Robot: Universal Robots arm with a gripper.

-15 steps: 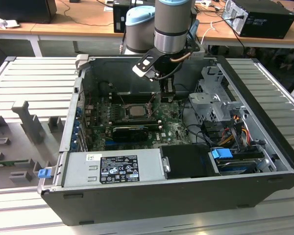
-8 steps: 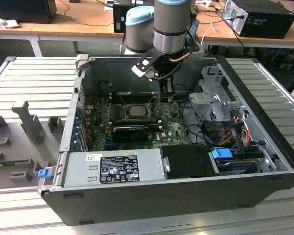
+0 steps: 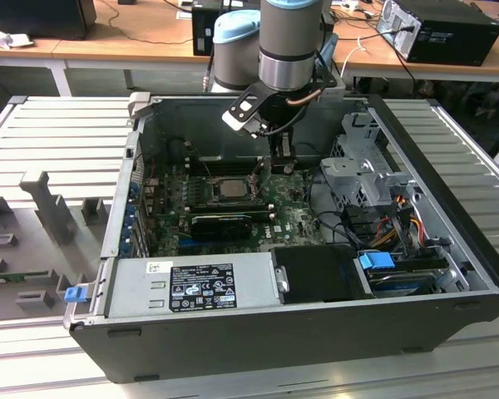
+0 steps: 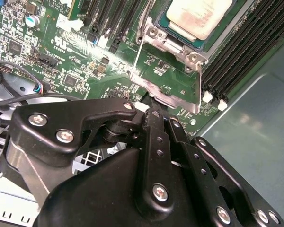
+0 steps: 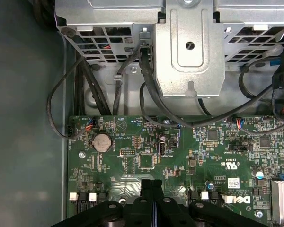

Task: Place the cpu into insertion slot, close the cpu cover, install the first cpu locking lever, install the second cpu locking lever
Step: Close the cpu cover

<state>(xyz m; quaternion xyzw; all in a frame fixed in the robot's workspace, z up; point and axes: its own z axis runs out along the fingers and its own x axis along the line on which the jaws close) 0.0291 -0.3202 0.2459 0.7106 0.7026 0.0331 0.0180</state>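
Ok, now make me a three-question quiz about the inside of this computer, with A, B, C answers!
1. Where is the silver chip?
A) in the square socket
B) on the floor
C) on a shelf

2. What colour is the big circuit board?
A) red
B) green
C) yellow

3. How is the metal cover for the chip?
A) shut flat over it
B) gone
C) swung open

Answers:
1 A, it sits inside the socket's frame.
2 B, it is green in both wrist views.
3 C, the chip's face is bare and the cover stands clear of it.
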